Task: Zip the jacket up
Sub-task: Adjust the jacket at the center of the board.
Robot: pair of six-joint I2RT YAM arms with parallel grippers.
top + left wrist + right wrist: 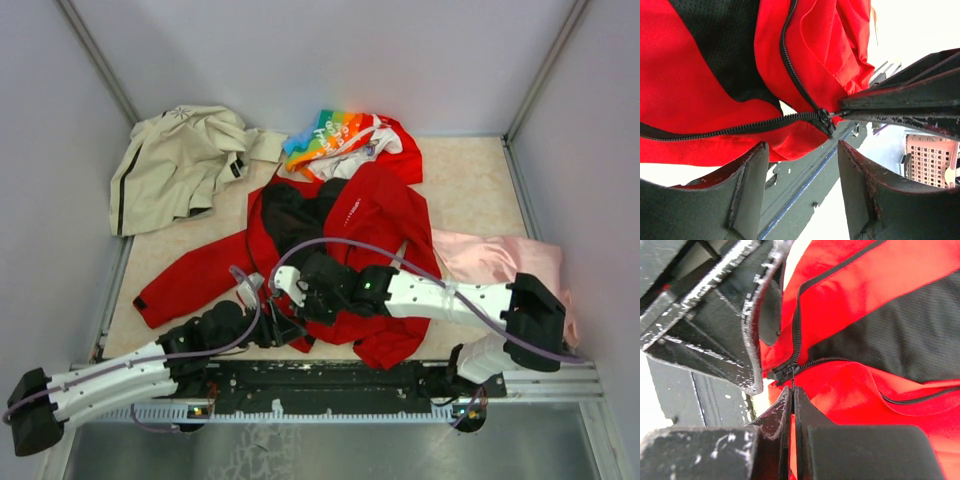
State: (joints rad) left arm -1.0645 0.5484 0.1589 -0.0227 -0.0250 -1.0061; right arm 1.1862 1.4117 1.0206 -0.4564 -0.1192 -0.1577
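Two hands are sitting at the jacket (pixel 385 215) hem, lower centre of frame; we are seeing the right hand (pixel 792 390) pinching the zipper slider (pixel 785 373), left hand (pixel 801 147) gaping empty beneath.

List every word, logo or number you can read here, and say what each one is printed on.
Nothing is clear enough to quote.
red jacket: small white print on the front, too small to read.
rainbow garment: white lettering across the stripes, blurred.
beige jacket: small pale emblem near the collar, no letters discernible.
Both wrist views: no writing.
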